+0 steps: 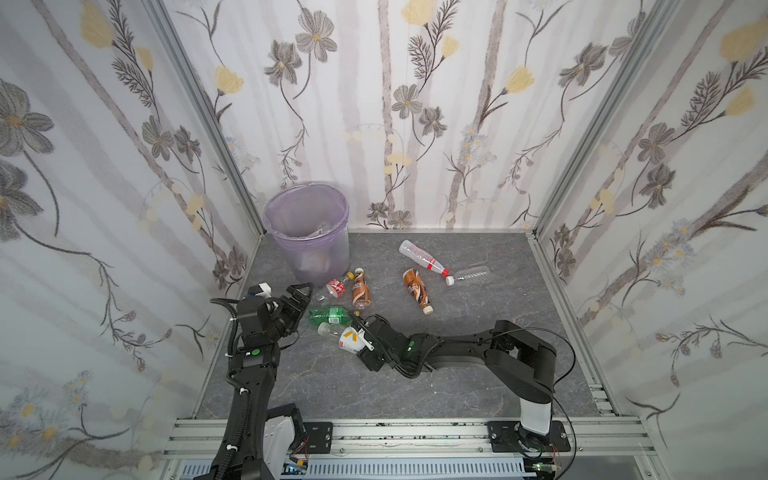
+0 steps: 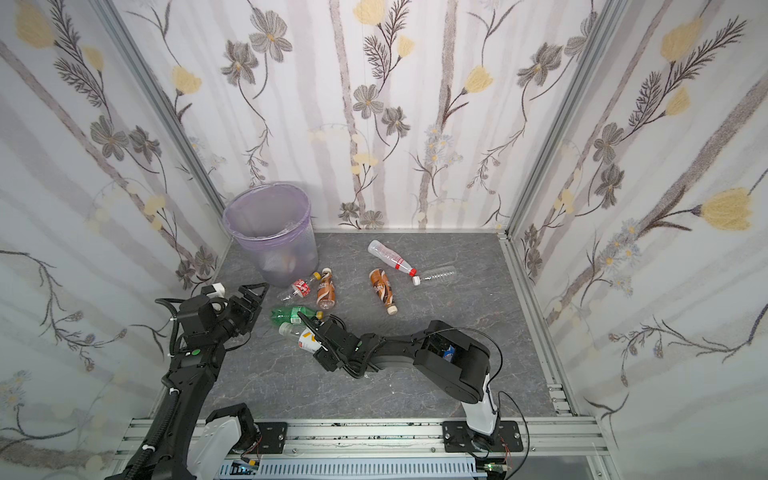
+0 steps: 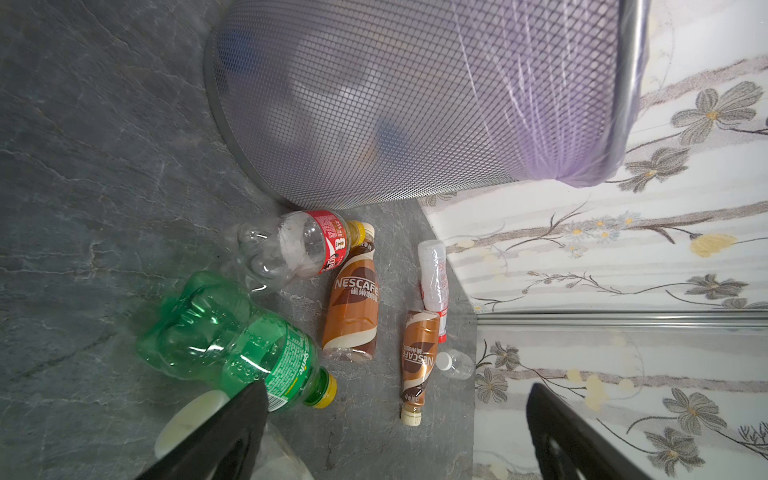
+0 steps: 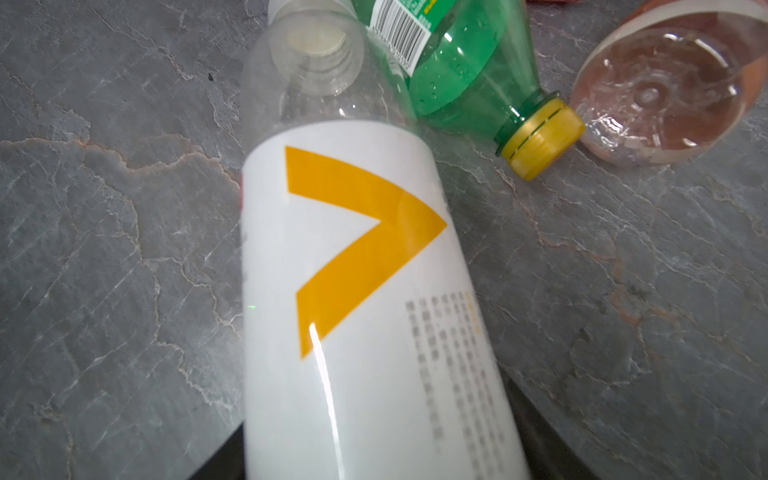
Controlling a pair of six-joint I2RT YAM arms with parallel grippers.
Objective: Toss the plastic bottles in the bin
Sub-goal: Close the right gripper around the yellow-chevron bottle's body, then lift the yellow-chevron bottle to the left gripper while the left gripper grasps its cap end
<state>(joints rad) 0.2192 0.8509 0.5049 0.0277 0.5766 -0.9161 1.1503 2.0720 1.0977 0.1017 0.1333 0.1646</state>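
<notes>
White-and-yellow bottle (image 1: 348, 340) centre-frame, clamped across its labelled body by right gripper (image 1: 359, 334): probably the easiest place to grip. Green bottle (image 1: 328, 314) lies just beside its neck, so lift straight. Left gripper (image 1: 297, 296) gapes empty near bin (image 1: 332, 249), upper left.

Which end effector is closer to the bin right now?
Left. The left end effector is open just in front of the bin, near its base. The right end effector is farther away, straddling the white-and-yellow bottle.
</notes>
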